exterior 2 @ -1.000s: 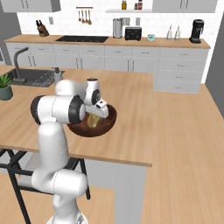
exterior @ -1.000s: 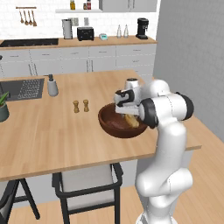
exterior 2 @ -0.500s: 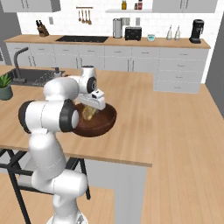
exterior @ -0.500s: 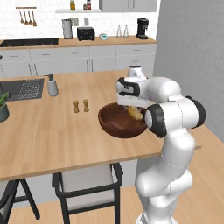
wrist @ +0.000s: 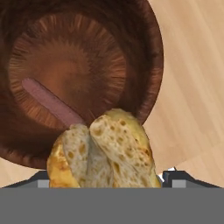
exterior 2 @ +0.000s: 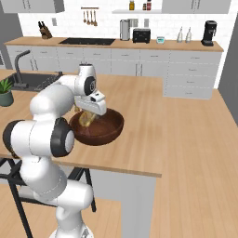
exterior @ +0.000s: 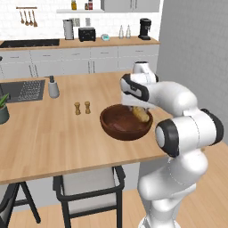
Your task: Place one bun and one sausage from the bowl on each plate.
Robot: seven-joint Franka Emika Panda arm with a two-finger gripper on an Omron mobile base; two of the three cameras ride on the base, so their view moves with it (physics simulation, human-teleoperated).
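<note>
The dark brown wooden bowl (exterior: 116, 129) stands near the island counter's front right edge. My gripper (wrist: 107, 181) is shut on a golden-tan bun (wrist: 105, 153) and holds it just above the bowl's rim on my side. That bun (exterior: 141, 114) also hangs over the bowl in the left base view, and the bun (exterior 2: 86, 119) shows likewise in the right base view. One pinkish sausage (wrist: 52, 105) lies on the bowl's floor (wrist: 65, 65). The plates are out of view.
Two small shakers (exterior: 82, 107) stand left of the bowl. Farther left are a soap dispenser (exterior: 53, 87), a sink (exterior: 24, 90) and a potted plant (exterior: 3, 111). A stool (exterior: 89, 187) sits under the counter's front edge.
The hand has risen and shifted slightly right over the bowl with the bun in it, and the arm's elbow has swung outward. The bowl has stayed put.
</note>
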